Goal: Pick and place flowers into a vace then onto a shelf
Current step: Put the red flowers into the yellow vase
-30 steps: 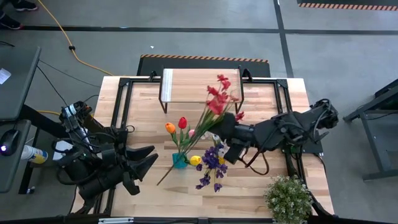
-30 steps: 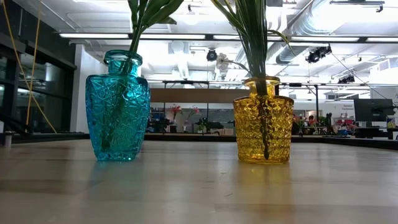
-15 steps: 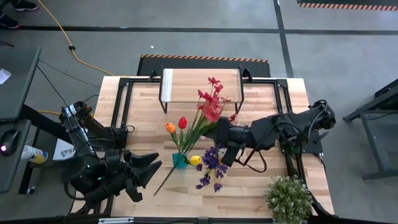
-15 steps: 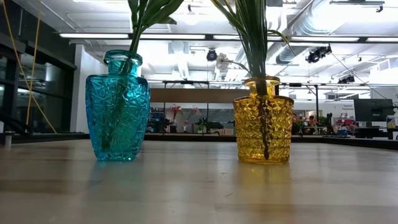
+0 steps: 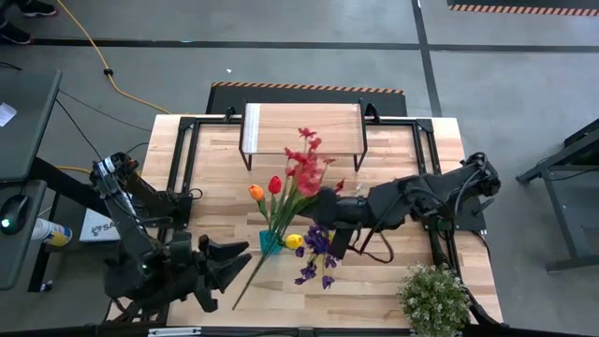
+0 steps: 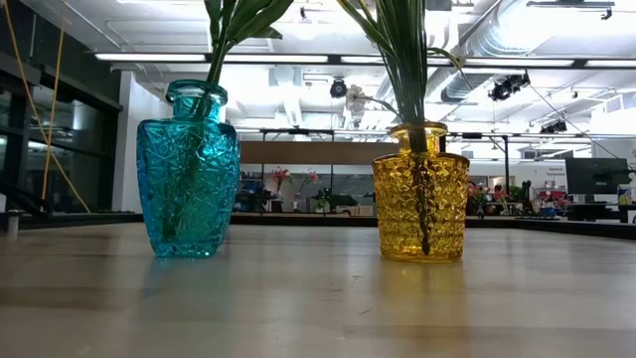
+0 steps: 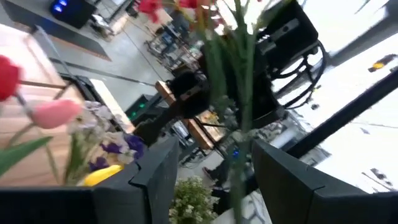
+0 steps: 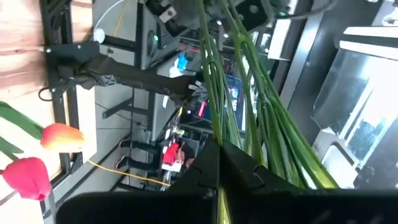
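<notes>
A red spray of flowers (image 5: 304, 167) on long green stems (image 5: 251, 267) slants over the table, its cut end near the front left. My right gripper (image 5: 323, 211) is shut on those stems. My left gripper (image 5: 245, 257) is open at the front left; its fingers stand just short of the lower stem (image 7: 239, 149) without touching it. A teal vase (image 6: 189, 169) holds orange, red and yellow tulips (image 5: 265, 188). A yellow vase (image 6: 419, 194) holds purple flowers (image 5: 318, 245). The shelf (image 5: 301, 126) stands at the far edge. My right gripper pinches the bundle of green stems (image 8: 214, 124) between its two fingers, some way below the red heads. The fingers come in level from the table's right and lie across the stems. The spray is lifted clear and slants, heads toward the far side, cut end toward the near left.
A bushy pale-green potted plant (image 5: 433, 300) sits at the table's near right corner. Black frame rails (image 5: 187, 159) run along the table's left and right sides. Both vases stand close together mid-table, under the slanting stems.
My right gripper has carried the red spray toward the table's left and slightly nearer. The heads have shifted left and the cut end has swung toward the near edge. My left gripper has moved toward the near edge and a little right, rolling its wrist, fingers still apart.
</notes>
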